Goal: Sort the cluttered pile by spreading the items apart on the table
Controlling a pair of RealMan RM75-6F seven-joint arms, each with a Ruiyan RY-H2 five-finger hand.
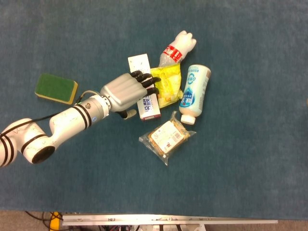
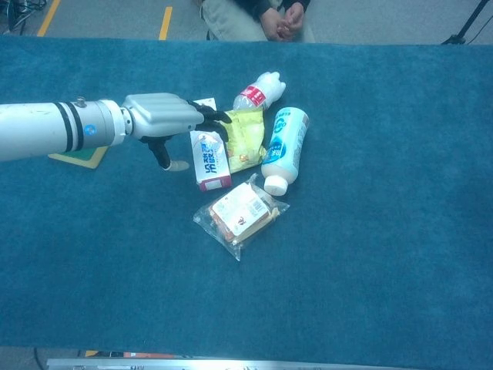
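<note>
Left hand (image 1: 126,90) (image 2: 164,117) is positioned over the upper part of the toothpaste carton (image 1: 147,98) (image 2: 209,159), palm down, dark fingertips (image 1: 147,82) extended across the carton toward the yellow snack bag (image 1: 167,84) (image 2: 245,136). The thumb hangs down on the carton's left side. The fingers and thumb do not clamp the carton. The right hand is not visible.

The carton lies flat at the left edge of the pile, roughly at table centre. The yellow snack bag lies just beside it on the right, touching it. A crushed clear bottle with a red label (image 1: 176,49) (image 2: 256,92) lies above the bag, its lower end overlapping it. A white bottle with blue print (image 1: 194,93) (image 2: 282,147) lies to the right of the bag, cap end pointing toward the robot. A clear-wrapped bread packet (image 1: 166,136) (image 2: 239,213) lies nearest the robot, its corner near the cap.

A green-and-yellow sponge (image 1: 56,88) (image 2: 78,156) rests well apart on the left, partly hidden by the forearm in the chest view. All items sit on the blue table cover (image 1: 240,168) (image 2: 370,254).
</note>
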